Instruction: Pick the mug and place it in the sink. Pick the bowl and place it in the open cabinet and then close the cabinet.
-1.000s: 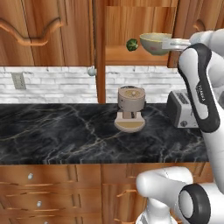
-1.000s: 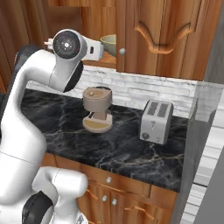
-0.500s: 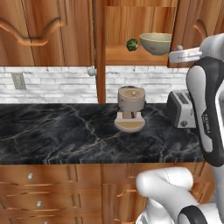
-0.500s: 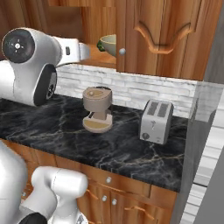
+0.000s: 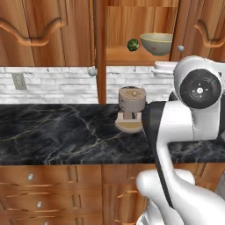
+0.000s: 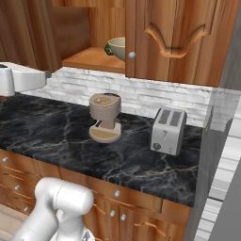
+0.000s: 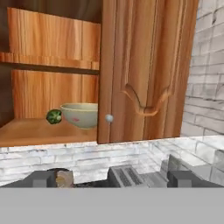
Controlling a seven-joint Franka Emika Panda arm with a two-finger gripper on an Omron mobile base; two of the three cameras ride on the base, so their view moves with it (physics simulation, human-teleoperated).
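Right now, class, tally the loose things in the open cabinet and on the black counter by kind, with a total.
Bowl: 1
Green ball: 1
Coffee machine: 1
Toaster: 1
Total: 4

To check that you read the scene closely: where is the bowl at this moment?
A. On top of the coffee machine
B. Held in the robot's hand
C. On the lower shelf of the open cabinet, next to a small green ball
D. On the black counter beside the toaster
C: the bowl sits on the open cabinet shelf, beside the green ball, clear of the hand.
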